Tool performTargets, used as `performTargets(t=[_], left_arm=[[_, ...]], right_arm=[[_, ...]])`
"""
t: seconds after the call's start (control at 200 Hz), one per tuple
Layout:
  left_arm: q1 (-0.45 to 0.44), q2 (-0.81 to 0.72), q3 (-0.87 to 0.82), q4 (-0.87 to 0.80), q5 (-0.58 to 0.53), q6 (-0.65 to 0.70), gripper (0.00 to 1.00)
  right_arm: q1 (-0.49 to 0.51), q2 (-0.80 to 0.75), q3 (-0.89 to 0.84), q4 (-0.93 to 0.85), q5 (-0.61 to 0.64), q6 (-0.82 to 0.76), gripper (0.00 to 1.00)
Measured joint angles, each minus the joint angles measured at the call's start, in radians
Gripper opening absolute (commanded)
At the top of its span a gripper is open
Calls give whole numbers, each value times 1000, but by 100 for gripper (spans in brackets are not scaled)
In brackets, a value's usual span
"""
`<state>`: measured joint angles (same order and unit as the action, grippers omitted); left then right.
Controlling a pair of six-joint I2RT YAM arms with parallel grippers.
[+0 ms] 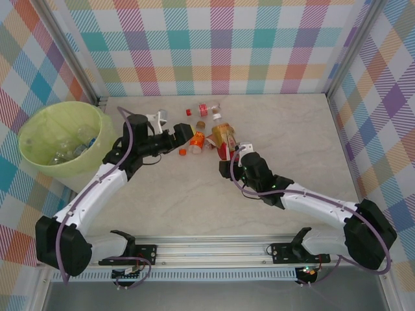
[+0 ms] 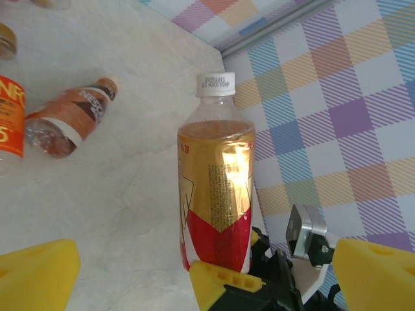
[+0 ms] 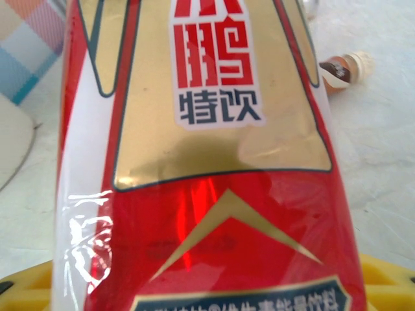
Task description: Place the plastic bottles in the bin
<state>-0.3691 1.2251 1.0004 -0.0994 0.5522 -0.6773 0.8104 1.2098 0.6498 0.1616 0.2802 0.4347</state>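
Observation:
A plastic bottle with a gold and red label and a white cap (image 1: 224, 137) (image 2: 217, 181) (image 3: 207, 149) sits in my right gripper (image 1: 235, 154) (image 3: 207, 288), which is shut on its lower part. My left gripper (image 1: 188, 135) (image 2: 204, 256) is wide open just left of it, facing that bottle, with nothing between its yellow fingers (image 2: 35, 275). More plastic bottles lie on the table: an orange-labelled one (image 1: 196, 141) (image 2: 10, 110), a brown-labelled one (image 2: 71, 120) and a red-capped one (image 1: 207, 109). The lime-green bin (image 1: 84, 162) stands at the far left with several clear bottles (image 1: 68, 146) inside.
A loose orange cap lies near the pile. A small silver camera sits on my left arm. Checked walls close in the table at the back and on both sides.

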Motion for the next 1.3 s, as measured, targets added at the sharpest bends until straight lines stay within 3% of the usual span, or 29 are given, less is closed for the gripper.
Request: performTargets(t=[0.355,0.695,1.015,1.125,1.3], left_arm=[[-140,123,0,200,-2,-118,100],[-161,161,0,121,-93,-61,100],[-163,163,-28,203,-59,-27,76],[-163,163,-28,205,-60,-16,70],[-164,138,-24,161,-76,8,69]], right_arm=[[28,-10,0,33,-131,-29,48],[42,-13,16,32,-204,-37,48],[40,-5,59,5,-281,-50,51],[40,7,72,-10,-293,-47,56],[41,7,76,-16,-319,-55,75]])
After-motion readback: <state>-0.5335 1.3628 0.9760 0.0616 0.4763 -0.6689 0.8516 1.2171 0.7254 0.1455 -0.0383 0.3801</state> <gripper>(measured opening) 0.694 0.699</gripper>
